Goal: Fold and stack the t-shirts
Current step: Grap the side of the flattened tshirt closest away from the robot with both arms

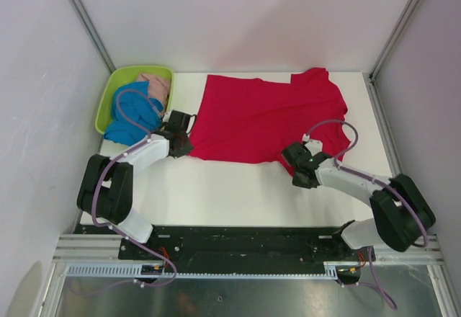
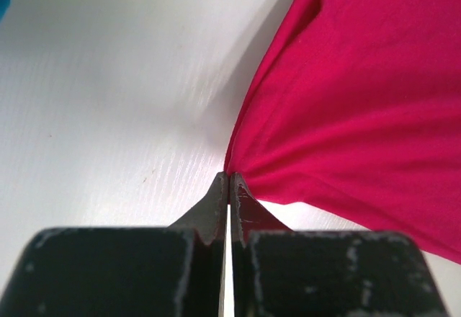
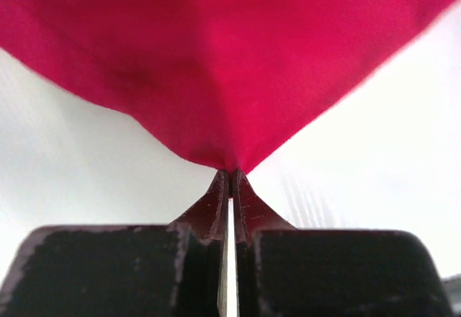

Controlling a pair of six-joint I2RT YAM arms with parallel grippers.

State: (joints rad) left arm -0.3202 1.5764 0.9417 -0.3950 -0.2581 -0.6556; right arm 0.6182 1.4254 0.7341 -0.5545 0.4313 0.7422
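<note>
Three shirts: one red shirt spread on the bench, one blue shirt and one pink shirt in one basket. Two tools, the left tool and the right tool, each pinch the red shirt's near edge.

No writing, label, brand, number or sign can be read in any view. The red t-shirt is plain, unprinted cloth, and the lime-green basket just left of it bears no legible mark.
</note>
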